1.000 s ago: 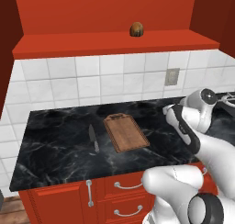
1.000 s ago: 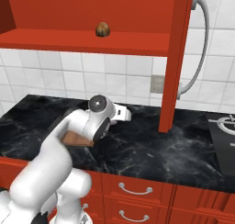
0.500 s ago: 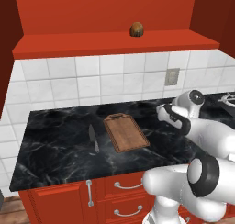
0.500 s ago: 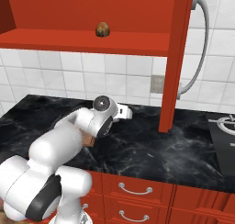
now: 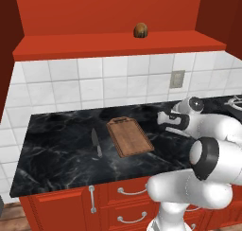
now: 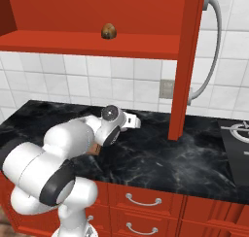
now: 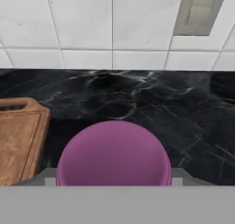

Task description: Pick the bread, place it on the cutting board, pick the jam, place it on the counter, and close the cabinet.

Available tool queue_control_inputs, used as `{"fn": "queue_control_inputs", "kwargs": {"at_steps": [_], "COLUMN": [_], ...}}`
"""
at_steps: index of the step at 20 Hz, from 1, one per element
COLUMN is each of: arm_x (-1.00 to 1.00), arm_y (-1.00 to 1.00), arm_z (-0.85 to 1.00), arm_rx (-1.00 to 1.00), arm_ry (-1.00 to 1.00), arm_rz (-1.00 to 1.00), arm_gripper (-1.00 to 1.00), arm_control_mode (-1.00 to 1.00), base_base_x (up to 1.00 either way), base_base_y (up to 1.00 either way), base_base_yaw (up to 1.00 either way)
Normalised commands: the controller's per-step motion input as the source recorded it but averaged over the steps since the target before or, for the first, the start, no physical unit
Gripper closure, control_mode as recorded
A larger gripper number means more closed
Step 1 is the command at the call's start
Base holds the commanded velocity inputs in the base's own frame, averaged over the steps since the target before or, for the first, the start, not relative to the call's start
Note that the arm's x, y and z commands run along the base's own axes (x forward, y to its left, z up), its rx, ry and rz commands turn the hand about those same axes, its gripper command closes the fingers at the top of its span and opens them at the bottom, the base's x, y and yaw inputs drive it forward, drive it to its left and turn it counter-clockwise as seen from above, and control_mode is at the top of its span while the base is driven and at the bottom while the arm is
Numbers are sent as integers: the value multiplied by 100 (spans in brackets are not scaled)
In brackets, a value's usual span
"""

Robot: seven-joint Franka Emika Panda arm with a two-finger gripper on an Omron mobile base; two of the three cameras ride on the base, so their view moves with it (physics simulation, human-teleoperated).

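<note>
Black counter under white tiles; I've got the jam pinched in my gripper, board just left of the fingers

Glossy white arm of rounded, bulbous segments, with dark grey discs capping its joints

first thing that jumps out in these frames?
The purple jam looms in the hand view, seemingly held at the gripper, above the black counter right of the cutting board. Next, the bread sits alone on the open red cabinet shelf, above the board.
</note>
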Motion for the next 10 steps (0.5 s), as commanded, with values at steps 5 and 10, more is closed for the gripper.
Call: {"fn": "queue_control_inputs", "kwargs": {"at_steps": [5, 10], "arm_x": [16, 13], "arm_y": [0, -1], "arm_z": [-32, -34], "arm_rx": [0, 0], "arm_ry": [0, 0], "arm_rz": [0, 0], "arm_gripper": [100, 100], "arm_control_mode": [-100, -100], "base_base_x": [0, 0], "base_base_y": [0, 0], "base_base_yaw": [0, 0]}}
